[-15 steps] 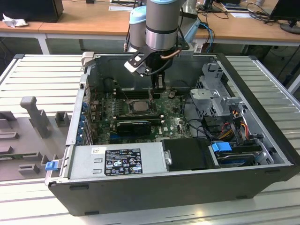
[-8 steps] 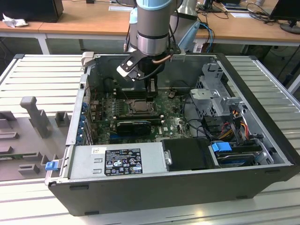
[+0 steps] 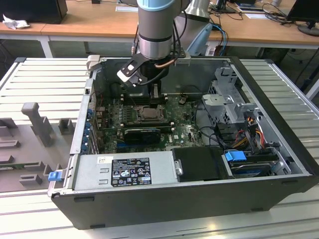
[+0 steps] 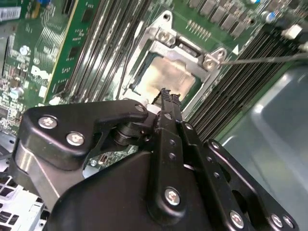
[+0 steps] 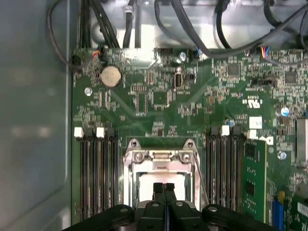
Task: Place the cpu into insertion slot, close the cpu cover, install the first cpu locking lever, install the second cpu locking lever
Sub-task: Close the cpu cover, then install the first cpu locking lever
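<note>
The slim black fingers (image 5: pixel 158 191) are pressed together with nothing between them, just above the pale silvery square cpu (image 4: pixel 166 74). It lies flat in the silver-rimmed square insertion slot (image 5: pixel 129 180) on the green circuit board (image 5: pixel 159 110).

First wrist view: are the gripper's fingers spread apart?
No, the gripper has its two fingertips pressed together in front of the cpu.
</note>
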Robot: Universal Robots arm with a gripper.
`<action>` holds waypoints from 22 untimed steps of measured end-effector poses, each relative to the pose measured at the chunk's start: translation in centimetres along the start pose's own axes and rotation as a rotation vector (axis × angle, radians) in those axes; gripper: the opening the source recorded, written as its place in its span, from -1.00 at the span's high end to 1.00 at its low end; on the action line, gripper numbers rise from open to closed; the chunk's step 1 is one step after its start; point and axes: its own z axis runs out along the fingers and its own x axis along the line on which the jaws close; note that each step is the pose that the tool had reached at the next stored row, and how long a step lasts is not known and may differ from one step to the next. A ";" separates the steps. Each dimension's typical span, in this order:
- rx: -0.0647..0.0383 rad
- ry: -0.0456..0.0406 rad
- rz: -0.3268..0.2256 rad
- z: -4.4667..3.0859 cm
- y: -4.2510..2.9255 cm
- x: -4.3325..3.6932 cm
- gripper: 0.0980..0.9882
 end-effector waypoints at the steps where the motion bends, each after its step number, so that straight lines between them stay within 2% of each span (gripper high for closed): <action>1: 0.000 0.0001 0.000 0.00 -0.24 0.00 0.98; 8: 0.000 0.0002 0.000 -0.01 -0.96 -0.01 0.98; 11: 0.000 0.0000 0.000 -0.41 -0.97 -0.01 0.98; 22: 0.000 -0.0001 0.000 -0.59 -0.97 -0.01 0.98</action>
